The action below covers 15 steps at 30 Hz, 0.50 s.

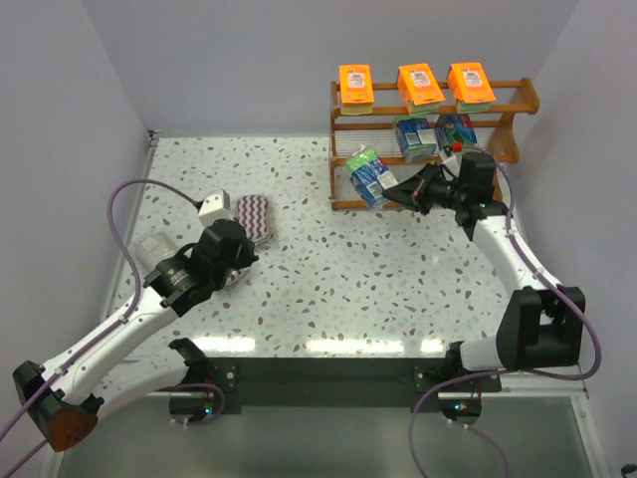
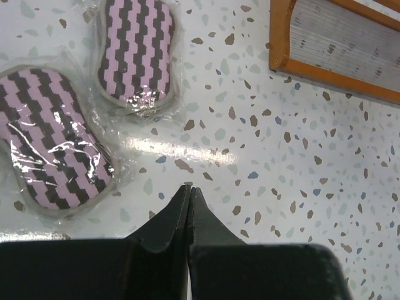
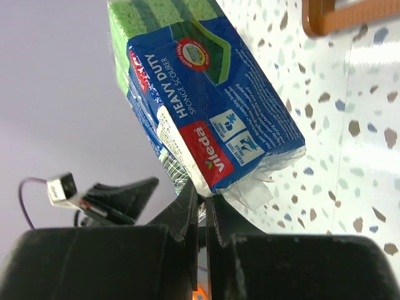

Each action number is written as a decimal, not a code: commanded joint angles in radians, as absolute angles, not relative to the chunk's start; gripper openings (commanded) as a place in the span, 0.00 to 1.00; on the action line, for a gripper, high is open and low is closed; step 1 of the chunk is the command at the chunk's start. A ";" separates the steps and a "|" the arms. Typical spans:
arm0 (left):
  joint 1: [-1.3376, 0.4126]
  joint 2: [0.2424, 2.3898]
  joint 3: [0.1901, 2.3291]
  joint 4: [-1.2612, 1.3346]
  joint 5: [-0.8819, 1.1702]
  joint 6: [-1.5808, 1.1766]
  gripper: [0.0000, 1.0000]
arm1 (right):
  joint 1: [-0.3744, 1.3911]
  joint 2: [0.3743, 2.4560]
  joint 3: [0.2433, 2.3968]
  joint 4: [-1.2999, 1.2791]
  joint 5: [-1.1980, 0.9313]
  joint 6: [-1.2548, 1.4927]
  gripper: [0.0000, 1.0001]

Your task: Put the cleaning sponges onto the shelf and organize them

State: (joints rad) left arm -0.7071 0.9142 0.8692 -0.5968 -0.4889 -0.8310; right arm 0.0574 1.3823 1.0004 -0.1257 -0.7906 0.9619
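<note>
The brown wooden shelf [image 1: 518, 98] stands at the back right. Three orange sponge packs [image 1: 421, 86] sit on its top rail, and two blue-green packs [image 1: 416, 137] on the middle tier. A third blue-green pack [image 1: 366, 176] [image 3: 206, 94] hangs tilted just off the shelf's left end, and my right gripper [image 1: 391, 191] [image 3: 201, 199] is shut on its plastic wrap edge. My left gripper [image 1: 247, 253] [image 2: 189, 189] is shut and empty over the table. Two purple-white zigzag pads in clear bags [image 2: 134, 53] [image 2: 53, 147] lie just beyond it, one showing from above [image 1: 254, 217].
A corner of the shelf's base [image 2: 331, 44] lies to the upper right in the left wrist view. The side walls close in the speckled table [image 1: 299, 289] on the left and right. The left arm's cable [image 1: 124, 239] loops over the table's left edge.
</note>
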 commanded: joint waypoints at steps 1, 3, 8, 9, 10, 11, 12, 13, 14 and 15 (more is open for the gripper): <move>-0.701 0.876 0.881 -0.684 -0.526 -0.888 0.00 | 0.052 1.425 1.084 -0.091 -0.752 1.054 0.00; -0.703 0.858 0.884 -0.716 -0.534 -0.899 0.00 | 0.051 1.437 1.098 -0.054 -0.718 1.089 0.00; -0.703 0.821 0.864 -0.736 -0.532 -0.914 0.00 | 0.054 1.468 1.114 0.043 -0.594 1.199 0.00; -0.701 0.813 0.858 -0.736 -0.532 -0.917 0.00 | 0.057 1.476 1.117 0.052 -0.583 1.228 0.00; -0.703 0.811 0.854 -0.735 -0.529 -0.919 0.00 | 0.057 1.483 1.121 0.067 -0.572 1.239 0.00; -0.701 0.811 0.854 -0.735 -0.528 -0.920 0.00 | 0.061 1.503 1.140 0.069 -0.551 1.246 0.00; -0.703 0.813 0.854 -0.735 -0.526 -0.920 0.00 | 0.067 1.511 1.149 0.075 -0.543 1.250 0.00; -0.701 0.815 0.853 -0.735 -0.525 -0.922 0.00 | 0.072 1.520 1.161 0.080 -0.531 1.258 0.00; -0.701 0.815 0.854 -0.733 -0.525 -0.917 0.00 | 0.078 1.535 1.187 0.077 -0.522 1.262 0.00; -0.701 0.819 0.857 -0.733 -0.526 -0.917 0.00 | 0.089 1.560 1.201 0.080 -0.517 1.270 0.00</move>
State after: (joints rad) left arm -0.7071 0.8192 0.8623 -0.7261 -0.5049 -0.8993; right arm 0.0643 1.5341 1.1122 -0.0082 -0.5697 1.2140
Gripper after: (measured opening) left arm 0.015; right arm 0.032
